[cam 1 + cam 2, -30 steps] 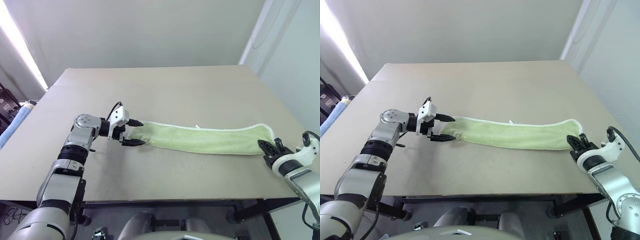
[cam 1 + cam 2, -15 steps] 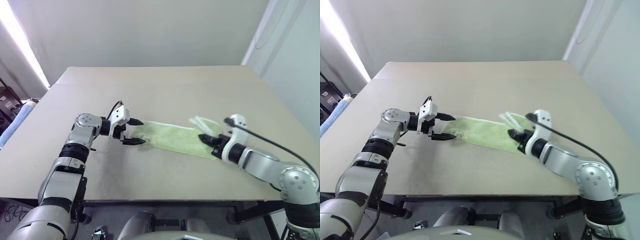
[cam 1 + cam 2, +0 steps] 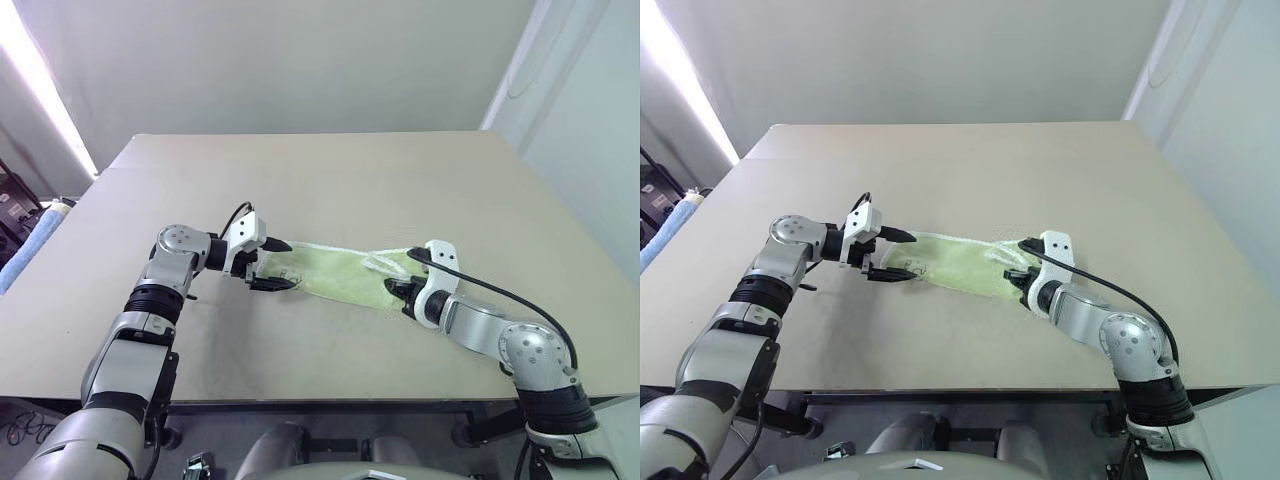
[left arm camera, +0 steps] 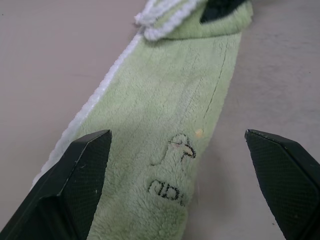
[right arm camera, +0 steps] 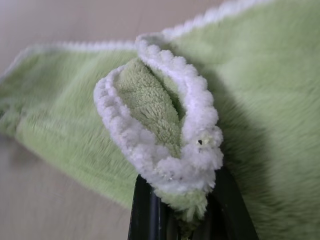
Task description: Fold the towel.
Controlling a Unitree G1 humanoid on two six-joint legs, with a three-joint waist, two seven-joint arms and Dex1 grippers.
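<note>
Leftmost, left hand (image 3: 272, 264) is held w/ fingers wide apart, straddling the towel's (image 3: 335, 273) near end on the tabletop (image 3: 330, 180). Towel's far end is kept pinched in right hand (image 3: 403, 288), doubled over the middle.

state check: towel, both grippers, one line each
towel: lying on the table, its right end lifted and doubled over the rest, fold not finished
left gripper: open, straddling the towel's left end
right gripper: shut on the towel's white-edged end
blue cloth roll: off the table's left side, untouched
</note>
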